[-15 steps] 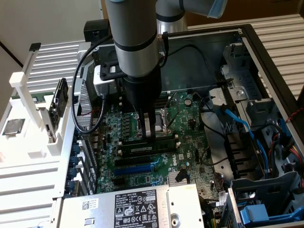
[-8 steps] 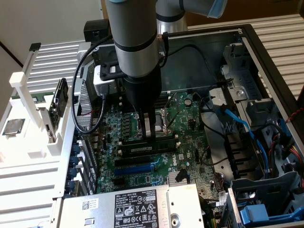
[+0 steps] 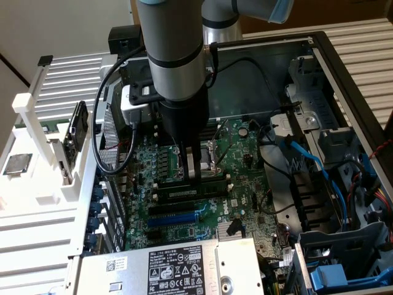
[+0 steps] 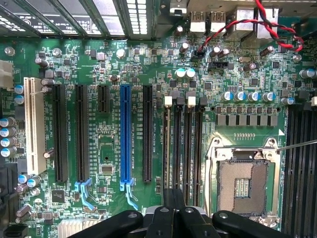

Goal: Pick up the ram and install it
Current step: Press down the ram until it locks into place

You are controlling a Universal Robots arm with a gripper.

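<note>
The ram (image 3: 178, 193), a long green stick with dark chips and a pale label, stands on edge in a black motherboard slot, in front of the processor socket (image 3: 212, 157). My gripper (image 3: 193, 175) hangs straight down over the stick's middle, fingers shut together at its top edge. I cannot tell whether they touch it. In the wrist view the shut gripper (image 4: 173, 210) sits above the row of black memory slots (image 4: 182, 144), beside the open processor socket (image 4: 242, 186).
A white rack (image 3: 37, 184) at the exterior view's left carries a square silver processor chip (image 3: 17, 163). A grey power supply (image 3: 175, 270) lies near the front. Blue cables (image 3: 313, 163) and a drive cage (image 3: 344, 246) crowd the exterior view's right. Black cables (image 3: 113, 153) loop beside the arm.
</note>
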